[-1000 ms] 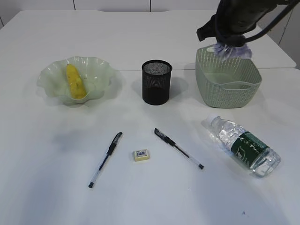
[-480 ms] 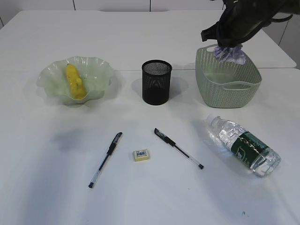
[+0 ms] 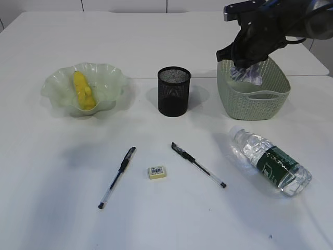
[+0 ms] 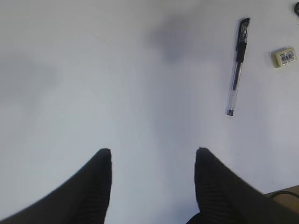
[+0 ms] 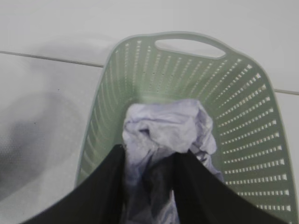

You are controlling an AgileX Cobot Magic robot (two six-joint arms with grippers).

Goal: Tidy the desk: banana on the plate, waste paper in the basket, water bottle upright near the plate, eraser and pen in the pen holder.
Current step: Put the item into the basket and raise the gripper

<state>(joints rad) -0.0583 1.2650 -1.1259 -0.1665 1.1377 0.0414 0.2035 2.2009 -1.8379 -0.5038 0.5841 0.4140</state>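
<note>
Waste paper (image 5: pixel 163 128), a crumpled pale lilac ball, sits pinched between the two dark fingers (image 5: pixel 107 186) of the right gripper (image 5: pixel 149 156), and it hangs inside the mouth of the basket (image 5: pixel 243 98), below the rim but, as far as I can see, not yet on the bottom. From the exterior view this sage-green basket (image 3: pixel 260 96) stands at the far right of the desk (image 3: pixel 52 219), with the black arm bent over it. To its left is the pen holder (image 3: pixel 174 91), a black mesh cup, and I cannot see anything inside it. Further left the plate (image 3: pixel 57 86), with its wavy pale-green rim, holds the banana (image 3: pixel 83 91). The water bottle (image 3: pixel 270 161) lies on its side in front of the basket; its dark green label carries small white marks that are too small to read. Near the middle of the desk lie two pens, one pen (image 3: pixel 117 177) on the left and the other pen (image 3: pixel 199 164) on the right, with the eraser (image 3: pixel 156 172) between them; its white label shows a barcode, no readable words. The left gripper (image 4: pixel 153 156) hovers over bare desk with its fingers spread and holding nothing, and the left pen and the eraser are seen at the upper right in its camera.
</note>
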